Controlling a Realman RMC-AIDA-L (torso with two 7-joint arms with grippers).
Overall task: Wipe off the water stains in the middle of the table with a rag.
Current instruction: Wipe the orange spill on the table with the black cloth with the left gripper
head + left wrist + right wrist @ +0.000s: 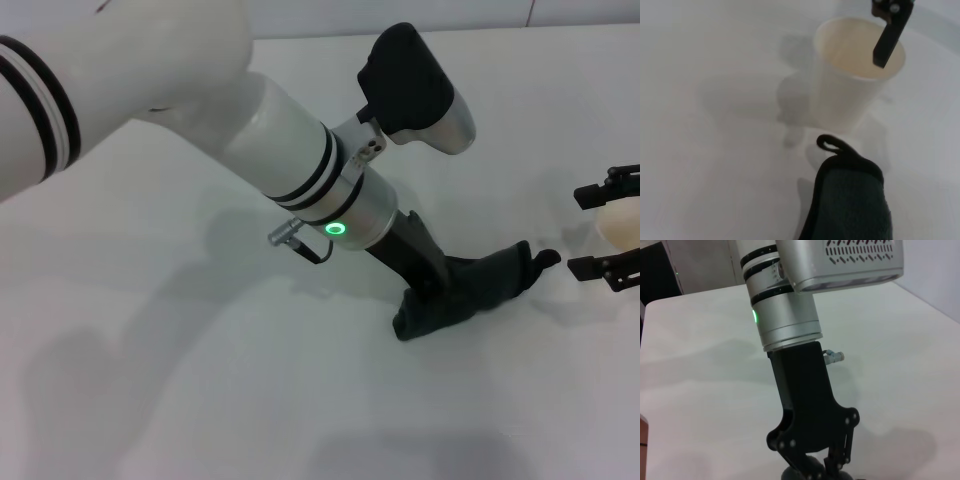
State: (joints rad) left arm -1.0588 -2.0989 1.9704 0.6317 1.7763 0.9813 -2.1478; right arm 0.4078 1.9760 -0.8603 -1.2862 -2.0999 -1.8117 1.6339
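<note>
The left gripper is lowered near the middle of the table, its fingers clamped on the rag; the rag is pressed flat on the surface (its cord loop points toward the paper cup); no water stains can be made out; at the table's right edge, the right gripper is held spread around the cup.

A lab-like test space: bare white table, plain walls, nothing homely.
</note>
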